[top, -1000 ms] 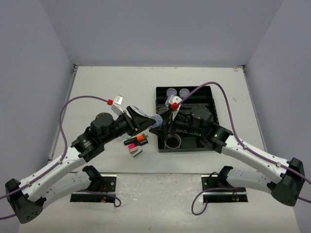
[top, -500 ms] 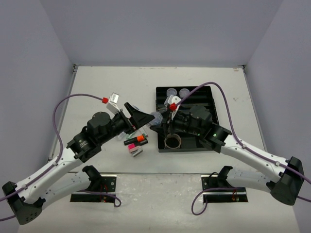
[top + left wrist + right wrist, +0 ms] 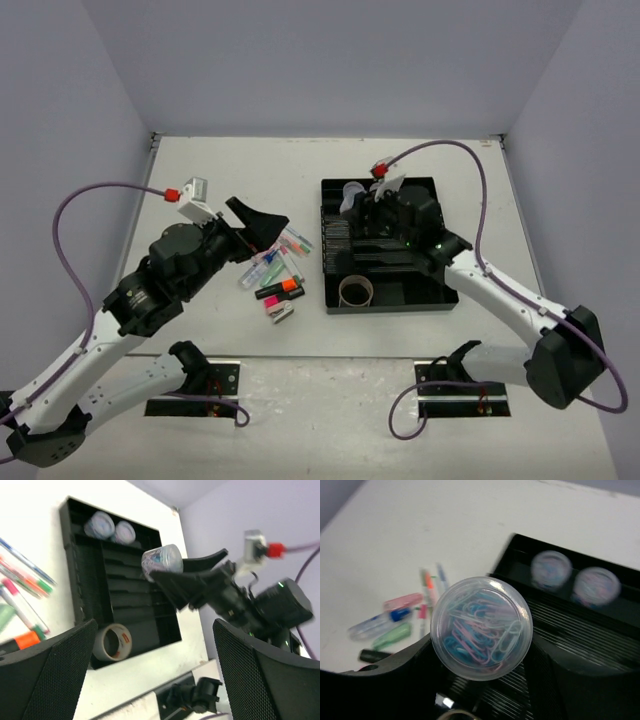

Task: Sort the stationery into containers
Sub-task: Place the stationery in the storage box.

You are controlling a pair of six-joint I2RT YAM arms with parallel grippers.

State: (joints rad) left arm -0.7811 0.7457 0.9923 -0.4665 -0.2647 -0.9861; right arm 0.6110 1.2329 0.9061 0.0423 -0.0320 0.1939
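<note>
My right gripper (image 3: pixel 356 203) is shut on a round clear tub of paper clips (image 3: pixel 481 627), held above the far left part of the black organiser tray (image 3: pixel 385 306). The held tub also shows in the left wrist view (image 3: pixel 161 560). Two more clear tubs (image 3: pixel 99 525) (image 3: pixel 124 531) lie in the tray's far section. A tan tape roll (image 3: pixel 355 291) sits in the near left section. My left gripper (image 3: pixel 262 222) is open and empty, raised over the table left of the tray. Pens (image 3: pixel 296 240), a blue-capped bottle (image 3: pixel 258 270), an orange highlighter (image 3: pixel 283 289) and a small white block (image 3: pixel 281 313) lie on the table below it.
A pink highlighter (image 3: pixel 402 601) and a green one (image 3: pixel 392 636) lie beside the bottle (image 3: pixel 375 622). Side walls close in the table. The tray's long slots (image 3: pixel 390 250) lie under my right arm.
My right gripper carried the tub from the tray's left edge towards its far end. My left gripper drew back to the left and rose, empty.
</note>
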